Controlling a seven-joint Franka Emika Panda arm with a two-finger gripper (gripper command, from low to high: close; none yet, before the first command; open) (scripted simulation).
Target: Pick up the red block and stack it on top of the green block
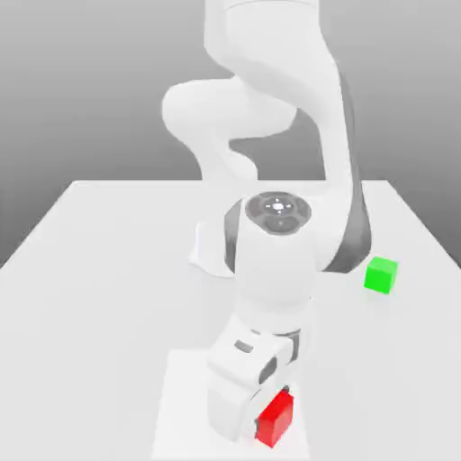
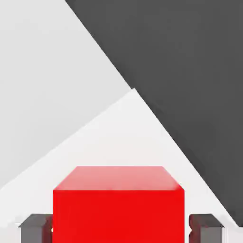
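1. Red block point(image 1: 275, 420): plain cube, matte. Located at the exterior view's near edge, at the gripper's working end, over or on the pale square patch point(image 1: 185, 414) of the table point(image 1: 90, 315). Whether its underside touches the patch cannot be told.
2. Green block point(image 1: 380, 275): plain cube, resting on the table, well apart from the red block; farther back and toward the exterior view's right.
3. Governing relation: the red block lies directly between the two fingers point(image 2: 35, 230), one beside each of two opposite faces. No long axis evident; those flat sides serve as the gripping faces.
4. Gripper point(image 2: 121, 230): fingers closed in to the block's width, grasping the red block by judgement. One finger meets its face; a thin pale strip appears beside the other, so contact on that side cannot be confirmed.
5. Step in hand, as judged: securing the grip. Next entry: a straight lift, then carriage to above the green block. Hazard: an uneven hold letting the cube turn or slip.
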